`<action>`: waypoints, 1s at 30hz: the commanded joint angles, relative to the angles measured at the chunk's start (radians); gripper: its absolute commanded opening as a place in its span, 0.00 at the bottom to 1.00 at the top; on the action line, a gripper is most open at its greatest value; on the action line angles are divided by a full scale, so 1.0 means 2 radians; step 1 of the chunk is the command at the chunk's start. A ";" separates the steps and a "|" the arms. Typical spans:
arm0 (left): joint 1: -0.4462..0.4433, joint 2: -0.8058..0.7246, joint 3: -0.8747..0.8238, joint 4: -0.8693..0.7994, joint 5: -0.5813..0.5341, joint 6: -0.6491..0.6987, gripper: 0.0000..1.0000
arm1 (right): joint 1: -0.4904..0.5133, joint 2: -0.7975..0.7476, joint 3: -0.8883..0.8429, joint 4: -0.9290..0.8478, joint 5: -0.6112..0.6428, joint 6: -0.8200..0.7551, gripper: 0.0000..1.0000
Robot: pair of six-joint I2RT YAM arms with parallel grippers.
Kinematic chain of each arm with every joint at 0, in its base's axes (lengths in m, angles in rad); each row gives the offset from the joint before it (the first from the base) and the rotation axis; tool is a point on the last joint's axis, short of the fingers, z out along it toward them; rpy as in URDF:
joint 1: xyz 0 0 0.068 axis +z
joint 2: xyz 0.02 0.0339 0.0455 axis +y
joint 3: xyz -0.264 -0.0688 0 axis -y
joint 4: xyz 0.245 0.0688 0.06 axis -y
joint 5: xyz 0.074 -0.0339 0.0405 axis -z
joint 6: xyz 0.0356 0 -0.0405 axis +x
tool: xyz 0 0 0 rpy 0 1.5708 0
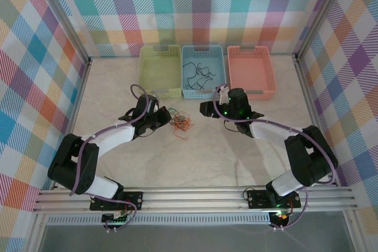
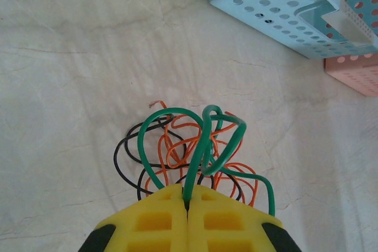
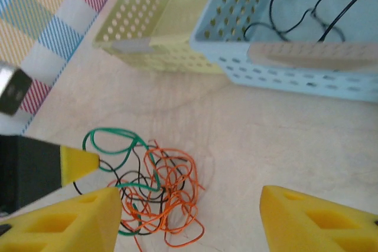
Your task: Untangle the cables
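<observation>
The left gripper (image 2: 188, 200) pinches a green strand (image 2: 199, 146) of the cables (image 1: 179, 125), a light, springy, cord-thick tangle lying on the table (image 2: 71, 87) in front of the baskets (image 1: 201, 92). The right gripper (image 3: 189, 205) hangs spread near it; a loose orange loop (image 3: 180, 202) at its edge looks the safest hold.

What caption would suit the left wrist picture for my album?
Closed yellow fingers pinch a green wire amid tangled orange and black wires on a pale table.

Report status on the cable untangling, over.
Left pincer shut on green cable. Right pincer open, beside the tangle. Orange, black and green cables knotted together on table. Blue basket behind, not in the way.
</observation>
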 commanded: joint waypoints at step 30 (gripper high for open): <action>-0.002 0.029 0.024 -0.016 0.024 0.005 0.00 | 0.065 0.156 0.190 -0.196 -0.075 -0.067 0.46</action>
